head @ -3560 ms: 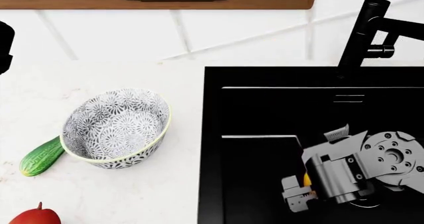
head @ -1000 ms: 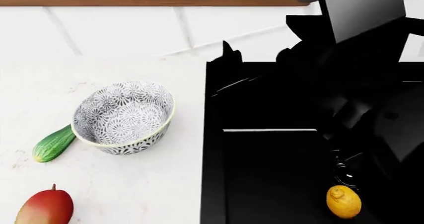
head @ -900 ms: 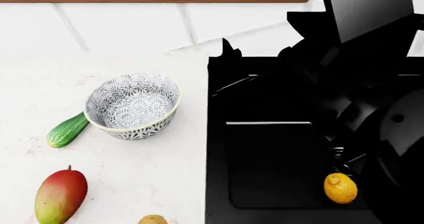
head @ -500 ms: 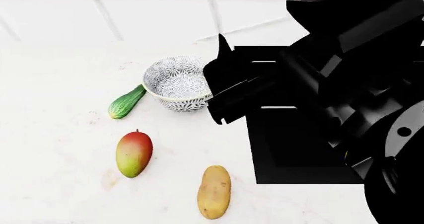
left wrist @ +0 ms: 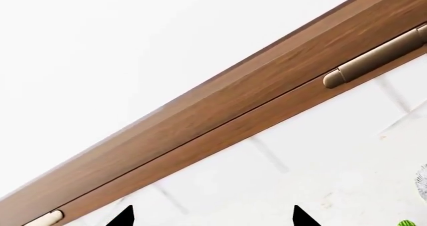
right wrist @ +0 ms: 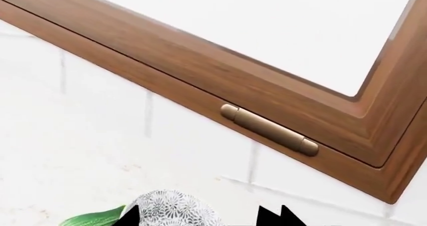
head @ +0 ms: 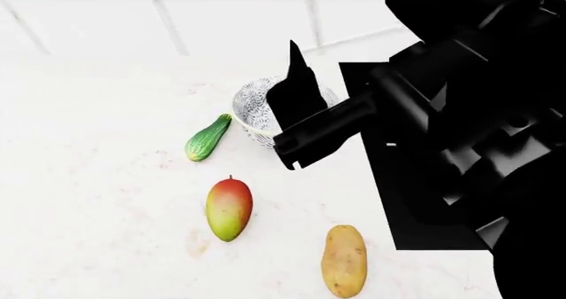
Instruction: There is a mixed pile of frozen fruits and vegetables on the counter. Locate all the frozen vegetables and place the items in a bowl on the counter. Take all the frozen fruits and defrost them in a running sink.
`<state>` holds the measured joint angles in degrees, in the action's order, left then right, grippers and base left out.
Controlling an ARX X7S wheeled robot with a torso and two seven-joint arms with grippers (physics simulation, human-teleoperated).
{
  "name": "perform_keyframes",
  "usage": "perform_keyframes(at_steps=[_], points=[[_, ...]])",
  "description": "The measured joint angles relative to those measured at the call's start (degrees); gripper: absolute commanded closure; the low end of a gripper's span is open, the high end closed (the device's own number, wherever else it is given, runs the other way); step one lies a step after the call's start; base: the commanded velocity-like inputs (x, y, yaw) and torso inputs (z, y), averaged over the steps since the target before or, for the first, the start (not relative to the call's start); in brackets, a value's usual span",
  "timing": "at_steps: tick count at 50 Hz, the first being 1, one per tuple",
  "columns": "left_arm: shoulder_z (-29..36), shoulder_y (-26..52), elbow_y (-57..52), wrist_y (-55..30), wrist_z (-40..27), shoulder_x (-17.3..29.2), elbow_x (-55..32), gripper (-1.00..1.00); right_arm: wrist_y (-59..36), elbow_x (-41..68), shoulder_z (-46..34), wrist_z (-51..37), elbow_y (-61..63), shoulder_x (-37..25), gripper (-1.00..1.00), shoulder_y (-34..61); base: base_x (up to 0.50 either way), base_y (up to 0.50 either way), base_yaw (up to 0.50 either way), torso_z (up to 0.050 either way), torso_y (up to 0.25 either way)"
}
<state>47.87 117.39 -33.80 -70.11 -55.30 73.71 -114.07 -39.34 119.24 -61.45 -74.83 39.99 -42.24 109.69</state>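
On the white marble counter lie the dark-green cucumber, the red-to-green mango and the tan potato. The floral bowl stands beside the cucumber, half hidden behind my right gripper, which is raised, open and empty. In the right wrist view the bowl shows between the spread fingertips of the right gripper, with the cucumber beside it. My left gripper is open and empty, facing the wall. The black sink is mostly covered by my right arm. The lemon is hidden.
A white tiled wall with a wooden window frame and brass handle runs behind the counter. My black right arm fills the right side of the head view.
The right gripper left the lemon in the sink and rose. The head view then swung left and back, so the mango and potato came into view and the lemon went behind my arm.
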Motion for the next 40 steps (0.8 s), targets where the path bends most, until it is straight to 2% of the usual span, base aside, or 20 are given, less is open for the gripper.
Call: perform_keyframes(at_steps=[15,27,34,40], points=[[-0.35,-0.81,-0.13,0.94,-0.02,-0.43,0.11,-1.0,3.54,9.03,-0.19,-8.02,3.72,0.21,-1.0,4.6,0.0,0.0,0.0,0.0,0.0],[-0.59,-1.54,-0.37,1.6,-0.04,-0.45,0.27,-1.0,7.78,11.37,-2.85,-11.8,8.22,-2.57,-1.0,4.91,0.0,0.0,0.0,0.0,0.0],[-0.74,-1.93,-0.49,1.87,0.03,-0.54,0.41,-1.0,8.49,11.05,-4.06,-12.46,9.72,-3.84,-1.0,5.35,0.0,0.49,0.0,0.0,0.0],[-0.79,-2.18,-0.49,1.92,-0.04,-0.47,0.55,-1.0,9.28,10.42,-4.84,-12.93,10.63,-4.97,-1.0,5.52,0.0,0.02,0.0,0.0,0.0]])
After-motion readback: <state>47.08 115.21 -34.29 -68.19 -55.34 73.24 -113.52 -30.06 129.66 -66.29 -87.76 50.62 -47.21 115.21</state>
